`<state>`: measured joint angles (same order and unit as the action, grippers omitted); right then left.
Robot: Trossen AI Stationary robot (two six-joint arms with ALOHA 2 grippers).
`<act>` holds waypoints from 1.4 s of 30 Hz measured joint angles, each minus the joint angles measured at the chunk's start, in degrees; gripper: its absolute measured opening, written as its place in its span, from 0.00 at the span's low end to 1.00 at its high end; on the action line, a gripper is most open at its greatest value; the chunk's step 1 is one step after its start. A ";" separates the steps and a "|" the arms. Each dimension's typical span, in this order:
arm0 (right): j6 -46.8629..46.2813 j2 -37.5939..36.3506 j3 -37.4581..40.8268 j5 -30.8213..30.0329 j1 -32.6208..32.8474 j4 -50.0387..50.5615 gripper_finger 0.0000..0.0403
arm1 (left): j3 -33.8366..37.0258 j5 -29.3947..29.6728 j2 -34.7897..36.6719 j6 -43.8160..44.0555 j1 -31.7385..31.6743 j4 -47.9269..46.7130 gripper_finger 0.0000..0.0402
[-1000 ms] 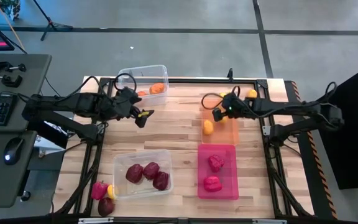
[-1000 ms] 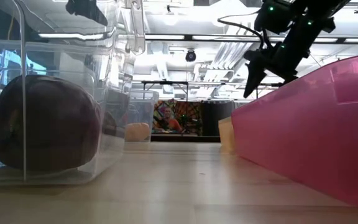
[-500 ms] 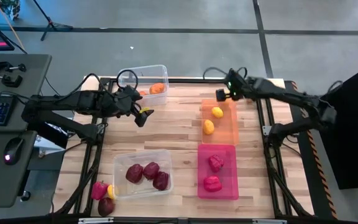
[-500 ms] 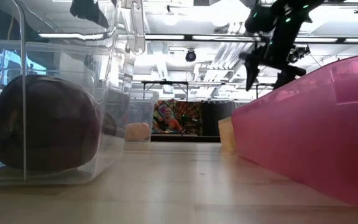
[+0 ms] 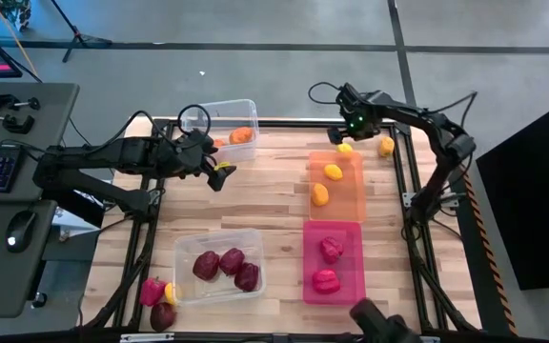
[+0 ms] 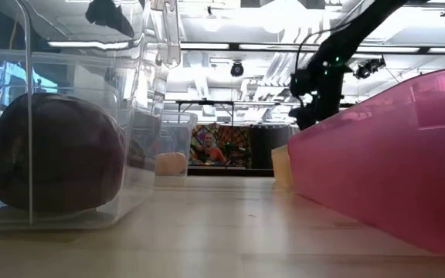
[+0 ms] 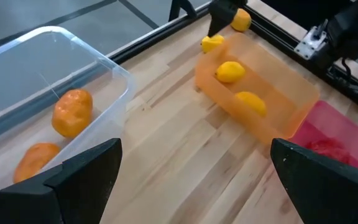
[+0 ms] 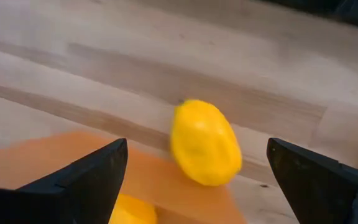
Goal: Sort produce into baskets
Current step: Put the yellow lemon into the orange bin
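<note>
My right gripper (image 5: 343, 134) is open and hangs over the table's far edge, just beyond the orange bin (image 5: 353, 205). A yellow piece (image 8: 205, 143) lies on the wood between and below its fingers, untouched; it also shows in the high view (image 5: 345, 148). Another yellow-orange piece (image 5: 386, 146) lies to its right. Two yellow pieces (image 5: 333, 171) (image 5: 319, 193) lie in the orange bin. My left gripper (image 5: 219, 175) is open and empty, held above the table beside the far clear bin (image 5: 219, 110), which holds two orange pieces (image 7: 72, 112).
The near clear bin (image 5: 184, 250) holds three maroon pieces (image 5: 231, 259). The pink bin (image 5: 351, 286) holds two pink-red pieces (image 5: 330, 250). A pink, a yellow and a maroon piece (image 5: 163, 314) lie at the table's near left corner. Bare wood lies between the bins.
My right gripper has gone from above the orange bin toward the table's far edge. A second yellow piece now lies in the bin where the gripper stood. The gripper now hangs over the yellow piece on the wood beyond the bin.
</note>
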<state>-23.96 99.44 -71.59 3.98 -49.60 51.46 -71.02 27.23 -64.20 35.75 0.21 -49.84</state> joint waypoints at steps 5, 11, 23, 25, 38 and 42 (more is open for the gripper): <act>2.47 3.94 0.23 1.40 -1.23 1.40 0.93 | 0.00 0.06 0.00 0.65 0.00 -0.01 0.99; 5.11 6.74 0.23 1.75 -0.35 0.84 0.93 | 0.00 0.07 0.00 0.65 0.00 -0.04 0.99; 5.55 7.75 0.28 -3.94 -0.38 -1.07 0.63 | 0.00 -0.02 0.00 0.65 0.37 -0.50 0.99; 5.96 7.75 0.28 -3.86 -0.40 -1.11 0.53 | 0.00 -0.05 -0.01 0.65 0.37 -0.50 0.99; 8.05 -7.23 -5.26 -0.47 0.08 0.35 0.27 | 0.02 -0.11 -0.02 -0.39 0.37 -1.19 0.99; 5.96 -13.71 -5.27 2.70 5.54 3.85 0.33 | 0.02 -0.10 -0.02 -0.30 0.37 -3.46 0.99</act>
<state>-18.00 85.74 -76.86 6.68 -44.06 55.30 -71.00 27.13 -64.23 35.45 0.58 -53.31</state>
